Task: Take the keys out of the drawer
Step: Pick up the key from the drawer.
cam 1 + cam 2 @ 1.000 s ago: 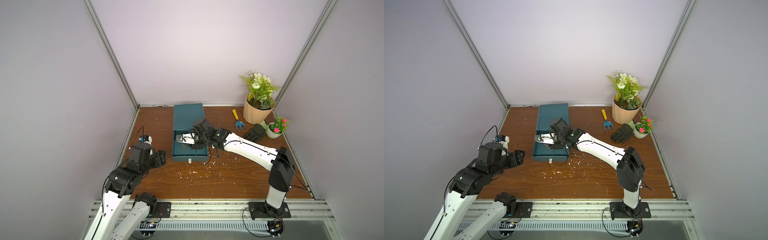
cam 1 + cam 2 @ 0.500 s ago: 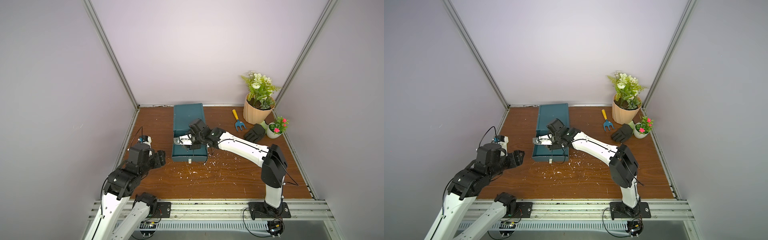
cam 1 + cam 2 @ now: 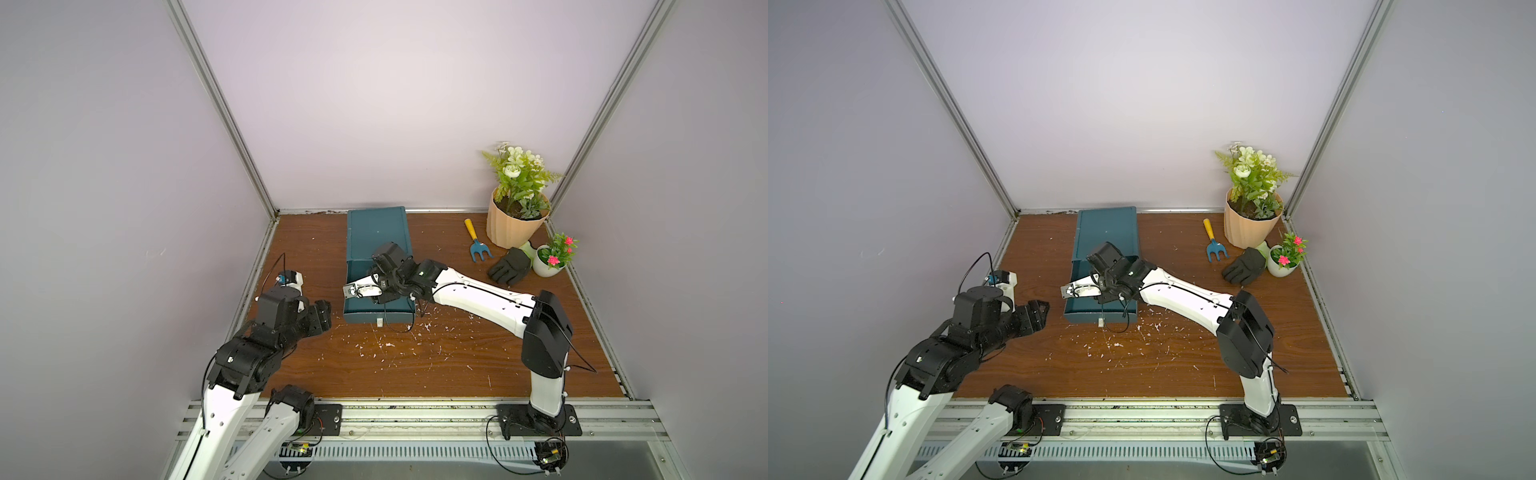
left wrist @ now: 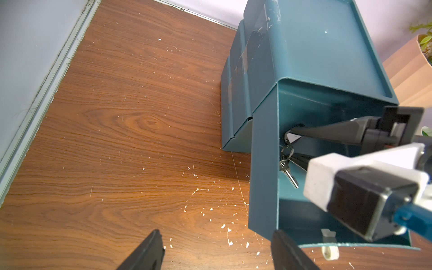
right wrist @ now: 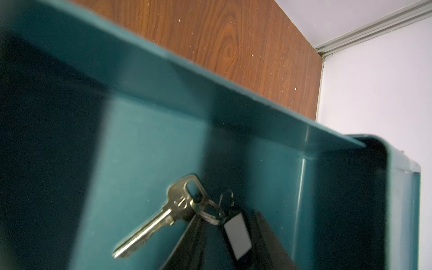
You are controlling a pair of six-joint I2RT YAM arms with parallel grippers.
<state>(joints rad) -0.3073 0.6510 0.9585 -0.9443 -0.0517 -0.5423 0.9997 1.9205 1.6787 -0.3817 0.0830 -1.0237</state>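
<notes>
Right tool (image 5: 228, 217) is open around keys (image 5: 177, 205); bunch may be snagged on drawer (image 5: 163, 131) wall and dropped.

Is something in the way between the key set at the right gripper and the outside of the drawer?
Only the drawer's side wall, rising beside the key set that the right gripper is about to grasp. Above it, nothing visible.

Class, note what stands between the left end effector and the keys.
The drawer's side wall separates the left end effector from the keys, as the left wrist view shows.
</notes>
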